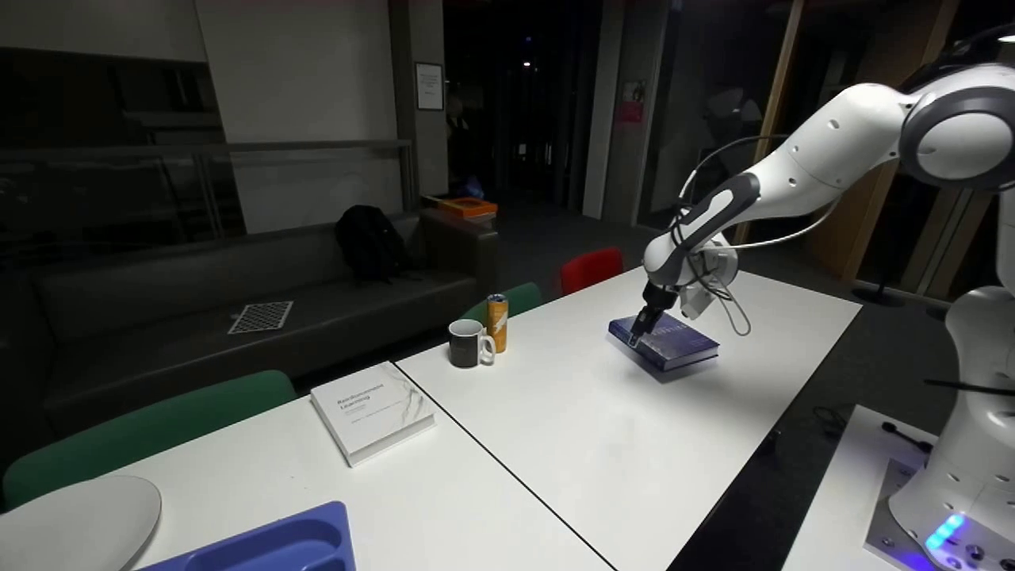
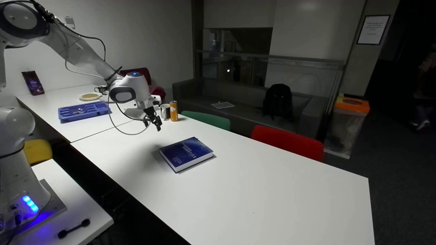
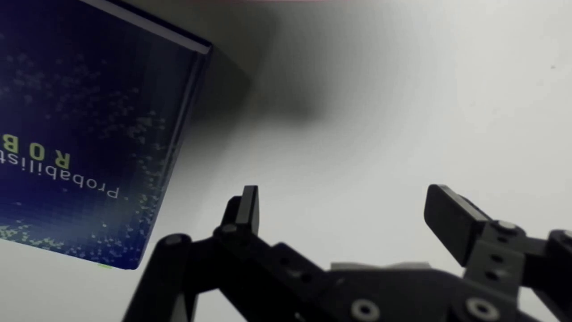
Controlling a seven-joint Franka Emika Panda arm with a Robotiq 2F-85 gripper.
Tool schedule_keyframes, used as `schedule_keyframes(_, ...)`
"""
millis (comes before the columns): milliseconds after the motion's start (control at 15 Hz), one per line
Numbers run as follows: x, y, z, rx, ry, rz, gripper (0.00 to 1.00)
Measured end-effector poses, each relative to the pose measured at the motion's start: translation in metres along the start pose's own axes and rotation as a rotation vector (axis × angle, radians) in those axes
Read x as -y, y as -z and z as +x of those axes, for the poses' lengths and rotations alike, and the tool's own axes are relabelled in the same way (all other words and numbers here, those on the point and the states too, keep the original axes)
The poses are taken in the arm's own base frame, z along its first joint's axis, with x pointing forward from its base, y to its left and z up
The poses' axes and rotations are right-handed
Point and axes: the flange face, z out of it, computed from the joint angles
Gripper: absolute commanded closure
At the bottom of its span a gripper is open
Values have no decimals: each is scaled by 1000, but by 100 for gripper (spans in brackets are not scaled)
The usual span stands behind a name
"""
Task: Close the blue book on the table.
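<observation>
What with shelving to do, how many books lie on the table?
2: on one side of the dark seam, the blue book, near the gripper; on the other, the white book. The arm could hide others.

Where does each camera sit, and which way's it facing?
In an exterior view: from the blue tray end, looking along the table; arm and base at right.
In an exterior view: from the blue book end, facing the sofa; arm and base at left.
Wrist view: on the arm, looking down at table and blue book; open gripper at bottom.
Both exterior views share blue book, mug, orange can.
</observation>
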Motion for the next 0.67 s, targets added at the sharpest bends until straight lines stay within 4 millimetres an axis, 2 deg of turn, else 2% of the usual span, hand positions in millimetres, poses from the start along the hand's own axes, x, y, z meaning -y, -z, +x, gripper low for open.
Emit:
schedule_keyframes(333, -14, -44, 16, 48, 24, -81, 0)
schedule_keyframes(667, -6, -68, 40, 68, 27, -127, 0)
